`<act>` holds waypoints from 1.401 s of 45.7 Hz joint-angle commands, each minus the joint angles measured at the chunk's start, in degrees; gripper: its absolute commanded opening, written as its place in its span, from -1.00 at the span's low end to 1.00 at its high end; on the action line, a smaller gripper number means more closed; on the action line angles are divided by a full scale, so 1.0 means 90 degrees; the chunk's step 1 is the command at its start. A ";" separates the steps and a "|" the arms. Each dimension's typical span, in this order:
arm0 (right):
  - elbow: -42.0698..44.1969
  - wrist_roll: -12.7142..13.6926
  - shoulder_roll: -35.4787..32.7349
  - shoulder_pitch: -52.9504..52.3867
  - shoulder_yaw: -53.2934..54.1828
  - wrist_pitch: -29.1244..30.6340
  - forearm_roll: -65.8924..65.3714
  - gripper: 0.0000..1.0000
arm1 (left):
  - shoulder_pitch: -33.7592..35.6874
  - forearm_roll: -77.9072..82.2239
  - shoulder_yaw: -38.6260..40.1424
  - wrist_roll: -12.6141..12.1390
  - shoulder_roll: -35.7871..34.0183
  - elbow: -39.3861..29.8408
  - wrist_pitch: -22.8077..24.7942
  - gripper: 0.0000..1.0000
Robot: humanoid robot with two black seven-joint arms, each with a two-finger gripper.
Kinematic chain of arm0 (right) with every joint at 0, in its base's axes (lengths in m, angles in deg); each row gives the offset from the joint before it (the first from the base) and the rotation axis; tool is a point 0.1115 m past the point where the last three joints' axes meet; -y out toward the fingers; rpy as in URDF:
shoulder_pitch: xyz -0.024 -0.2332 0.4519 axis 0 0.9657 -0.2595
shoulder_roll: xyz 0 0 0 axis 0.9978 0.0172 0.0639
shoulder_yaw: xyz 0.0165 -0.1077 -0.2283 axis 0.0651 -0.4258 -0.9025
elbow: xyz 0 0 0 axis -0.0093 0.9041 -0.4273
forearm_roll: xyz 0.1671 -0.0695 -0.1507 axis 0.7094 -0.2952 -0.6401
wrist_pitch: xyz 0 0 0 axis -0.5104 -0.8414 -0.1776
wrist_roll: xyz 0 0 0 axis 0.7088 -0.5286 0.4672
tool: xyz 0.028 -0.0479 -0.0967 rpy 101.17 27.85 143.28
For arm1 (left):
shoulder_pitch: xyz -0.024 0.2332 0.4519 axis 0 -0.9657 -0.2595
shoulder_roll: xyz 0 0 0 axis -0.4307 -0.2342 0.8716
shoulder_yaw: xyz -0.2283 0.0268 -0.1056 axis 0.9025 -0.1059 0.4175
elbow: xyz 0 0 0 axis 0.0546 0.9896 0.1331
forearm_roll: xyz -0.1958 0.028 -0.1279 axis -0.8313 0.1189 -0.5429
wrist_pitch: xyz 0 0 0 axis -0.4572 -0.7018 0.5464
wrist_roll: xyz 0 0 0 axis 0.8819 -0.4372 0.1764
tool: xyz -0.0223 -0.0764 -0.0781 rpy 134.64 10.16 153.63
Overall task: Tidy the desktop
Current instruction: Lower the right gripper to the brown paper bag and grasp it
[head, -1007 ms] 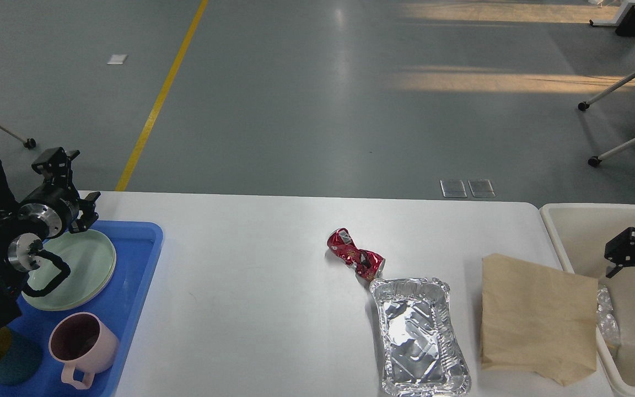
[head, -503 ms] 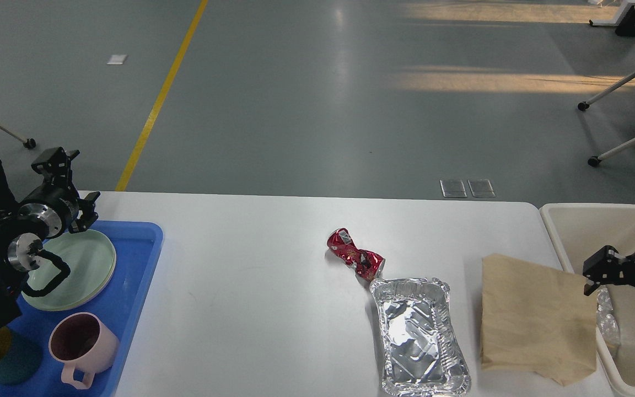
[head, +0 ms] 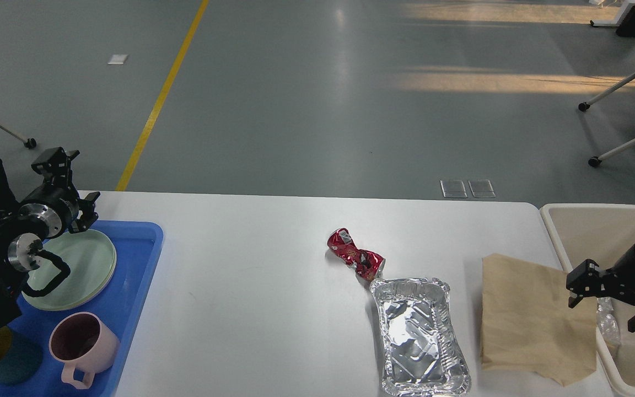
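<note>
Right gripper seemingly above desktop edge

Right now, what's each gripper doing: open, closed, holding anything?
Left gripper: open, empty, above the blue tray's far end.
Right gripper: open, empty, over the paper bag's right edge.

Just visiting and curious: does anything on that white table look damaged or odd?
Yes. A crushed, twisted red drinks can lies on its side mid-desktop, touching the far corner of the dented silver foil tray.
</note>
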 commanded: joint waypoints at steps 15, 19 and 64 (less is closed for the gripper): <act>0.0386 0.0000 0.0081 0.0571 0.0451 0.0001 0.0000 1.00 | 0.0000 0.0000 0.0000 0.0000 0.0000 0.0000 -0.0003 0.93; 0.0415 0.0000 0.0081 0.0580 0.0460 0.0001 0.0000 1.00 | 0.0000 0.0000 0.0000 0.0000 0.0000 0.0000 0.0007 0.93; 0.0542 0.0010 0.0150 0.0932 0.0646 0.0001 0.0048 -1.00 | 0.0000 0.0000 0.0000 0.0000 0.0000 0.0000 0.0007 0.93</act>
